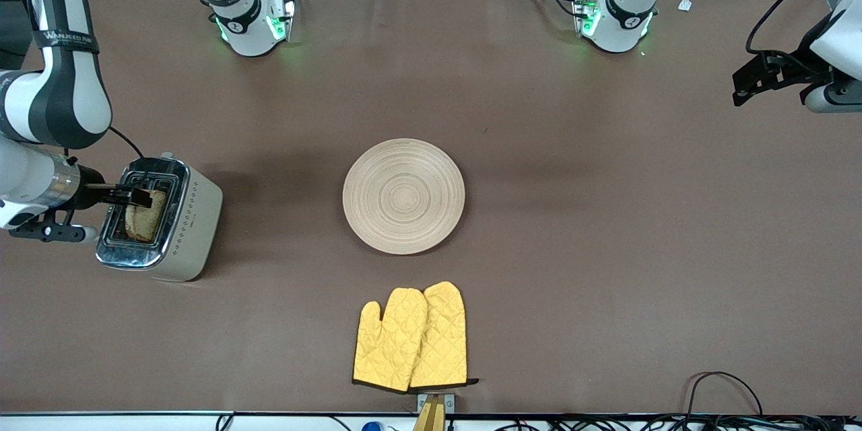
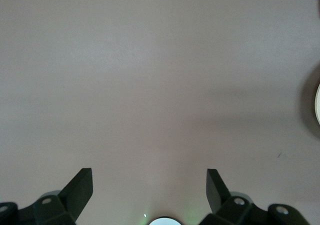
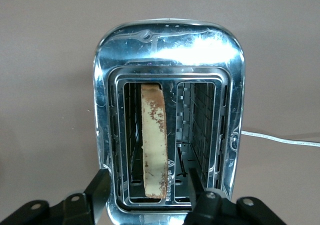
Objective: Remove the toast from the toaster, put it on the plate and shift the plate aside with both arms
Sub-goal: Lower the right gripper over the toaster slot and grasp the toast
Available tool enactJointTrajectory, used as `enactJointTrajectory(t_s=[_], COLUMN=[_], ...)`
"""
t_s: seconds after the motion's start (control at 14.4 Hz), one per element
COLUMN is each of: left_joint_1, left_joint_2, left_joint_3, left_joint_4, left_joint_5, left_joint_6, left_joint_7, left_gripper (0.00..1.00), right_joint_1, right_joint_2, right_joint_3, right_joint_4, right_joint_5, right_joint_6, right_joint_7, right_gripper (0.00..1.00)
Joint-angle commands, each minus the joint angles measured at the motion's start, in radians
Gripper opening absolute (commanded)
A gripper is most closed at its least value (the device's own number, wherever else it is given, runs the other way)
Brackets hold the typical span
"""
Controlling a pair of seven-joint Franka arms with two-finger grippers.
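Observation:
The toast stands upright in one slot of the chrome and cream toaster at the right arm's end of the table. My right gripper hangs over that slot. In the right wrist view its fingers stand open on either side of the toast, with a gap on each side. The round light-wood plate lies bare at the table's middle. My left gripper waits open over the left arm's end of the table, and in its wrist view nothing is between the fingers; the plate's rim shows at the frame's edge.
A pair of yellow oven mitts lies nearer to the front camera than the plate. The toaster's second slot holds nothing. A white cable runs off from the toaster. Brown table cloth surrounds the plate.

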Motion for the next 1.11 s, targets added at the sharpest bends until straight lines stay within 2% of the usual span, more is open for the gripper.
enactJointTrajectory(t_s=[0.0,0.35,0.69,1.04], left_joint_1=[0.003,0.001,0.003,0.004], left_joint_2=[0.006,0.020,0.018,0.017], left_joint_3=[-0.003,-0.003,-0.003,-0.003], left_joint_4=[0.013,0.014,0.016,0.016], left_joint_5=[-0.002,-0.002,-0.002,-0.002], left_joint_6=[-0.008,-0.007,-0.007,-0.007], left_joint_7=[0.024,0.024,0.024,0.024], left_gripper=[1.00,1.00,1.00,1.00], right_joint_1=[-0.016,-0.019,-0.024,-0.021], right_joint_2=[0.012,0.023,0.029,0.029], right_joint_3=[0.008,0.008,0.008,0.008], right_joint_4=[0.008,0.008,0.012,0.012], right_joint_5=[0.019,0.017,0.017,0.017], right_joint_6=[0.010,0.019,0.019,0.016], right_joint_7=[-0.018,-0.018,-0.018,-0.016], right_gripper=[0.66,0.51,0.43,0.07])
